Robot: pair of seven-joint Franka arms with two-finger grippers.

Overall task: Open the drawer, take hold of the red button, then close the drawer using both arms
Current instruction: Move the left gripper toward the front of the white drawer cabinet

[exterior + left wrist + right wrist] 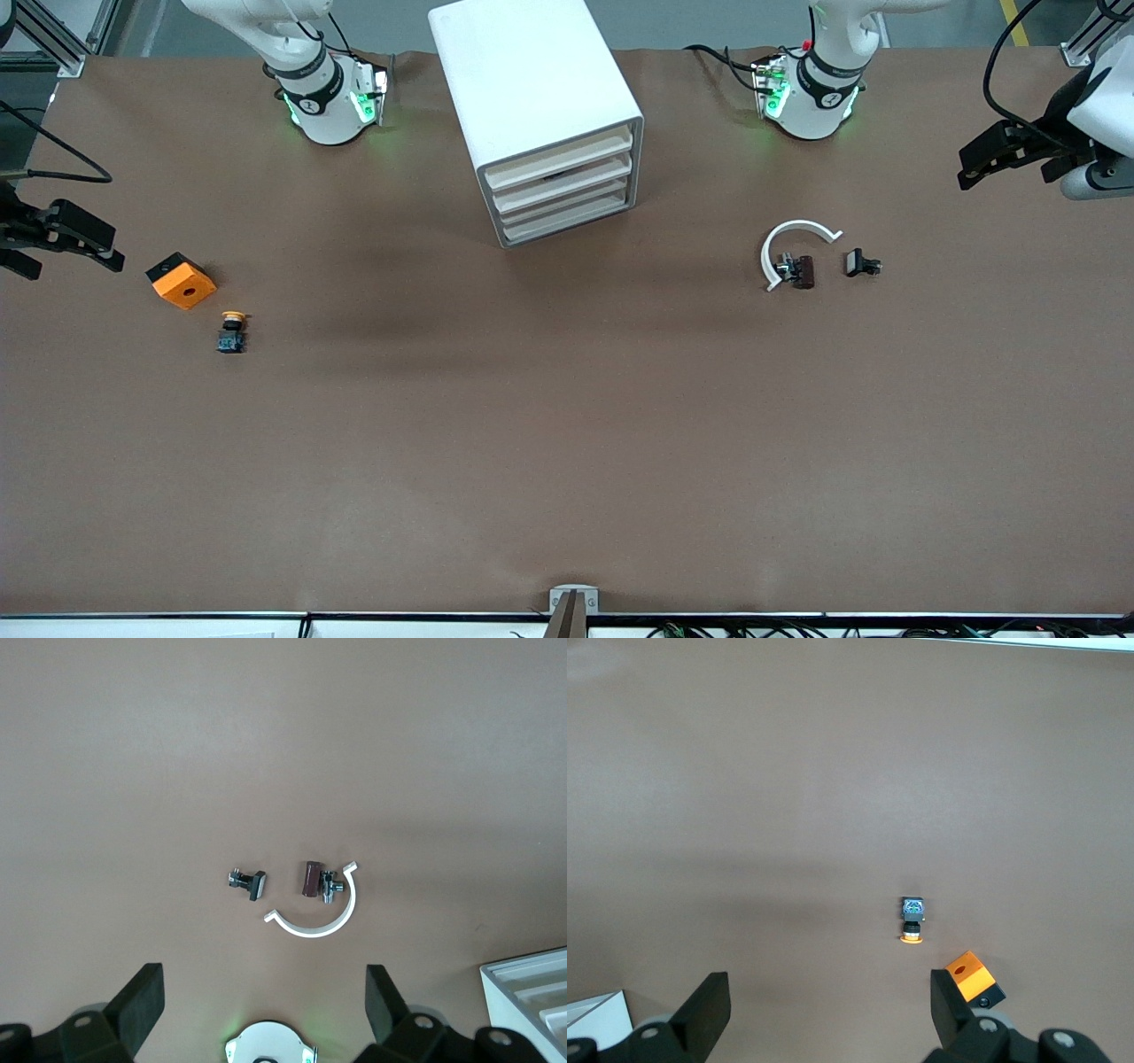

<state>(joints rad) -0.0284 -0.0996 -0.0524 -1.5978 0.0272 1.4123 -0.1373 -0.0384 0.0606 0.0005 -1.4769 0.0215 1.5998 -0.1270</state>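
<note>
Both arms wait, drawn back to opposite ends of the brown counter, each held up in the air. The left gripper hangs over the counter's edge at the left arm's end, its fingers spread wide with nothing between them. The right gripper hangs over the edge at the right arm's end, fingers likewise spread and empty. The white cabinet stands between the two bases, all its cream-fronted drawers pushed in. No red-capped button can be seen; a yellow-capped button lies near an orange block toward the right arm's end. Toward the left arm's end lie a white curved piece, a dark brown part touching it, and a small black part just beside.
</note>
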